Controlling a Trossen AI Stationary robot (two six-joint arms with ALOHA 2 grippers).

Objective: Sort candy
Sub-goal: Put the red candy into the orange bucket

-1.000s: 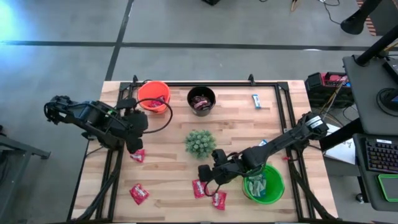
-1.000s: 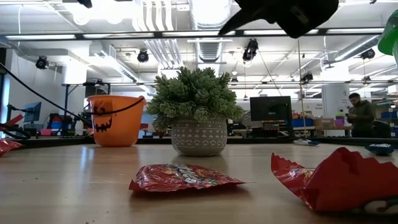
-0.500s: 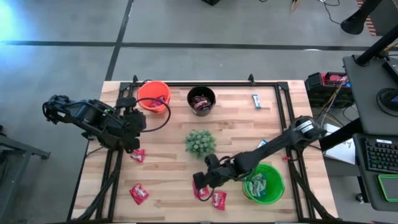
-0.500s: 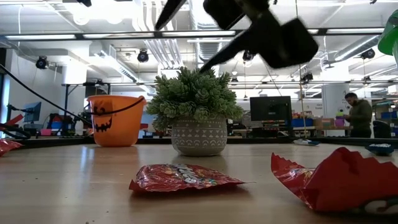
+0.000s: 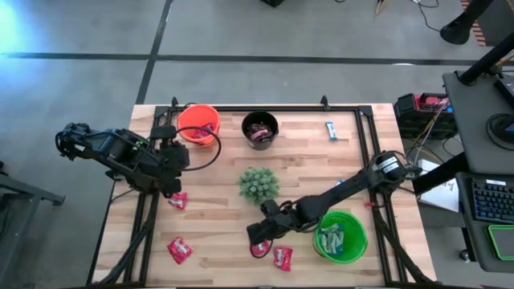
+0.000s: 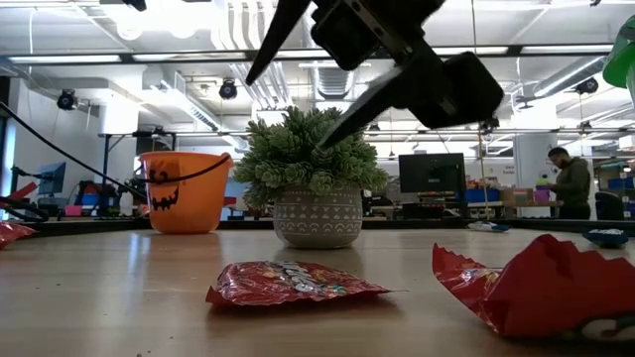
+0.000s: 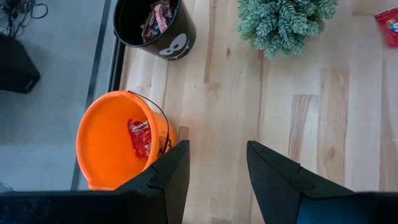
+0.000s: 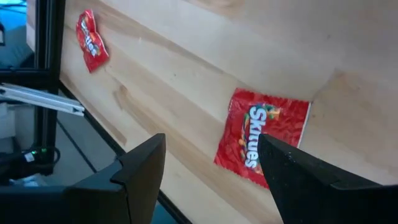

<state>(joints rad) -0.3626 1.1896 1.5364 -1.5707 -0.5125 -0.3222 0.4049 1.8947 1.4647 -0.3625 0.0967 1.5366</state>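
My right gripper [image 5: 255, 236] is open and hovers over a red Skittles packet [image 8: 264, 143] lying flat near the table's near edge; the packet shows between its two fingers in the right wrist view, untouched. In the low view the gripper [image 6: 284, 114] hangs well above that packet [image 6: 293, 283]. A second red packet [image 5: 283, 258] lies just beside it. My left gripper [image 7: 217, 180] is open and empty beside the orange bucket [image 7: 118, 143], which holds one red packet [image 7: 140, 137]. More red packets lie at the left [image 5: 178, 200] and near-left [image 5: 179, 250].
A black bucket [image 5: 260, 129] with dark candy stands at the far edge. A green bucket [image 5: 340, 235] with light wrappers sits under my right arm. The potted spiky plant [image 5: 259, 185] stands mid-table. A blue candy [image 5: 331, 130] lies far right. Black rails run along both table sides.
My right gripper has moved slightly toward the table's left and near edge and come down, closer over the red packet, staying open. The candy has not moved.
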